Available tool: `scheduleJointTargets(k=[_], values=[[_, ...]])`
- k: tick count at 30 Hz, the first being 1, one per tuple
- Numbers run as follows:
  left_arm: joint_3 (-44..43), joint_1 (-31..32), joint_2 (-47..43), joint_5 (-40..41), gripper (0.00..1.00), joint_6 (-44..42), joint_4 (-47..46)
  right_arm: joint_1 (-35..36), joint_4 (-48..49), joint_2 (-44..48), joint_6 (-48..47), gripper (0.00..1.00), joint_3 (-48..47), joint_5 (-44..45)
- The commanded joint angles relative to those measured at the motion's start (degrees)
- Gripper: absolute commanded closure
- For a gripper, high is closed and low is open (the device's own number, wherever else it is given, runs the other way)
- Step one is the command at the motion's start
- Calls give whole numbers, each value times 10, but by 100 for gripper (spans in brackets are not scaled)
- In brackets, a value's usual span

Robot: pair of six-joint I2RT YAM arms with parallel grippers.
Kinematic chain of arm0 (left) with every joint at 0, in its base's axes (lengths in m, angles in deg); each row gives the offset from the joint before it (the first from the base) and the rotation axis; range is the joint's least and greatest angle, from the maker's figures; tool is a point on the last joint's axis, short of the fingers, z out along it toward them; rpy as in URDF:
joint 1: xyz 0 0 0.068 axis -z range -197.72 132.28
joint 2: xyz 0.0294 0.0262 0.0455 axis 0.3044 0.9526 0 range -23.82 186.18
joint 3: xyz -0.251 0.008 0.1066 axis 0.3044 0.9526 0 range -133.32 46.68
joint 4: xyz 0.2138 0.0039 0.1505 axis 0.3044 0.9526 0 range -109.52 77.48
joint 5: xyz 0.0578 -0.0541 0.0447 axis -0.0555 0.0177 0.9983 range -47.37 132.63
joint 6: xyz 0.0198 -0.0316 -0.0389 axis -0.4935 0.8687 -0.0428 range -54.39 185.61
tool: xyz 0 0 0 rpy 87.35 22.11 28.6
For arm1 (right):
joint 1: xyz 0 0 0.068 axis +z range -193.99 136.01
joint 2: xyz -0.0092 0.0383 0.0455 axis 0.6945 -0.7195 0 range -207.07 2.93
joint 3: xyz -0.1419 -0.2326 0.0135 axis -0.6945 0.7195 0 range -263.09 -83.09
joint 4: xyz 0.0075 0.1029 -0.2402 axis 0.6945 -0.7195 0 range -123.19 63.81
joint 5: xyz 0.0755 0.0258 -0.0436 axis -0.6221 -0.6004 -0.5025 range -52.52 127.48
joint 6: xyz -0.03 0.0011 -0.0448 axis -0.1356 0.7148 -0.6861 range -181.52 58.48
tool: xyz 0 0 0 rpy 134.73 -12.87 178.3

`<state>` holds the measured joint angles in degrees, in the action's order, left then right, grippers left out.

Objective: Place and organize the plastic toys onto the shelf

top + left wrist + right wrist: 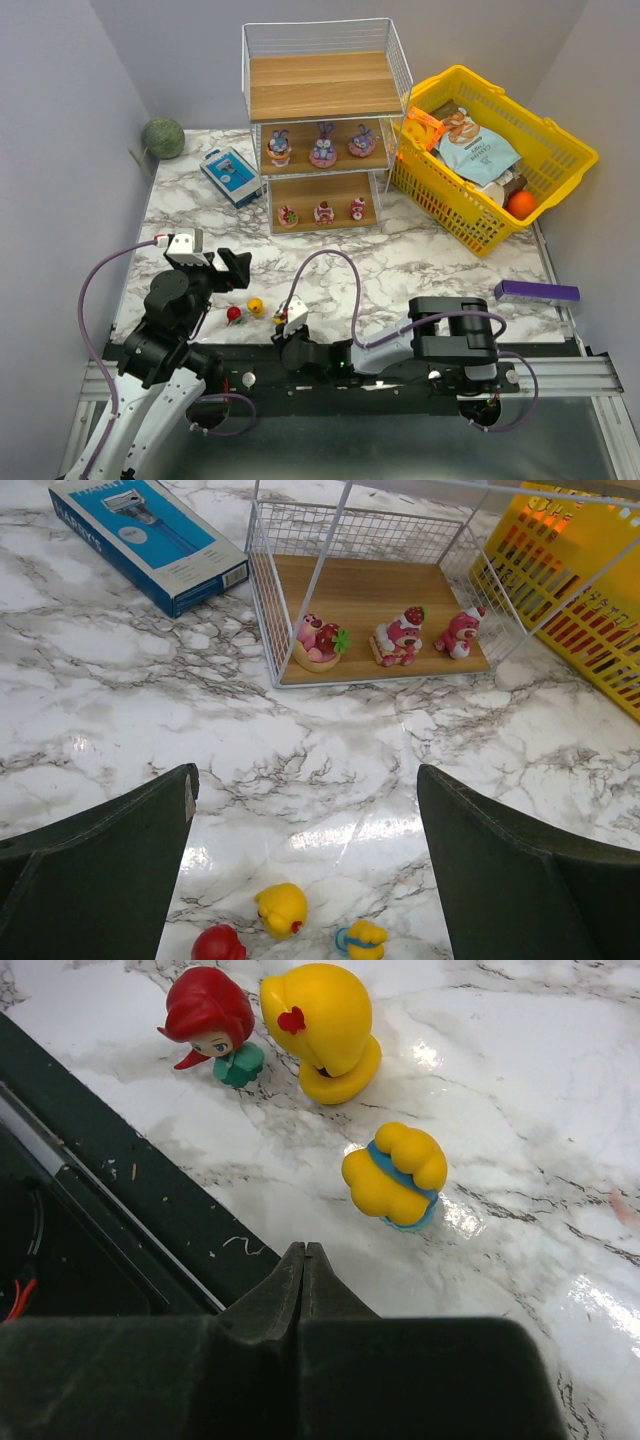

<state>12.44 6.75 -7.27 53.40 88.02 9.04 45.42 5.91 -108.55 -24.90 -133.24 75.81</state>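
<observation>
Three loose plastic toys stand near the table's front edge: a red-haired one [210, 1022], a plain yellow one [325, 1030] and a yellow one with a blue band [395, 1175]. My right gripper [303, 1250] is shut and empty, its tip just short of the blue-banded toy. My left gripper [305, 775] hangs open above and behind the same toys [280, 908]. The shelf [325, 90] stands at the back. Its middle tier holds three pink-purple bunny-eared toys [324, 146] and its bottom tier three pink-red cake-like ones [398, 638]. The top board is bare.
A yellow basket [572, 152] with snack packets stands right of the shelf. A blue-white box [230, 175] lies to its left, with a green ball [162, 137] in the far left corner. A purple bar [537, 291] lies at the right edge. A black rail [120, 1190] borders the near edge.
</observation>
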Motion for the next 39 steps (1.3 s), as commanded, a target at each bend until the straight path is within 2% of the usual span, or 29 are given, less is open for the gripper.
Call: scheduleJointTargets(k=[1, 14, 21, 35, 39], values=[[3, -2, -3, 12, 1, 3, 0, -6, 11, -22, 11, 94, -19, 40], [3, -3, -3, 14, 1, 3, 1, -29, 12, -52, 54, 95, 15, 42], [3, -3, -3, 15, 1, 3, 1, -42, 24, -39, 66, 95, 48, 53], [4, -3, 1, 14, 1, 3, 0, -68, 57, -50, 31, 96, 63, 31], [2, -3, 2, 14, 1, 3, 1, -59, 111, -21, 14, 94, 109, 5]])
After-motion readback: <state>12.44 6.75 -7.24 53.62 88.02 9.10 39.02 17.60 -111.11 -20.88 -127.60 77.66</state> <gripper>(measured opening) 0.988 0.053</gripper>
